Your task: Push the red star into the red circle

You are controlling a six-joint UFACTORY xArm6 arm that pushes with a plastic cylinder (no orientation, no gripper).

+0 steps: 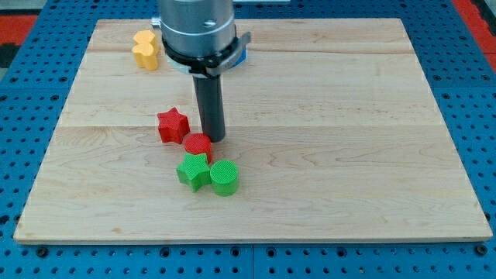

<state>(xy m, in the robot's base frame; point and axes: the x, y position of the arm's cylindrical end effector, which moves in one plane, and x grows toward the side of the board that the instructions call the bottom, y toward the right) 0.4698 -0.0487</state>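
Nearest the table's bottom edge, left of centre, you had a green star and a green cylinder touching side by side. Just beyond them sat the red circle, against the star's top. The red star lay just up-left of the circle, close but apart. My tip, a bare rod gripping nothing, stood at the circle's upper right. A yellow heart-shaped block rested near the top-left corner of the wooden board.
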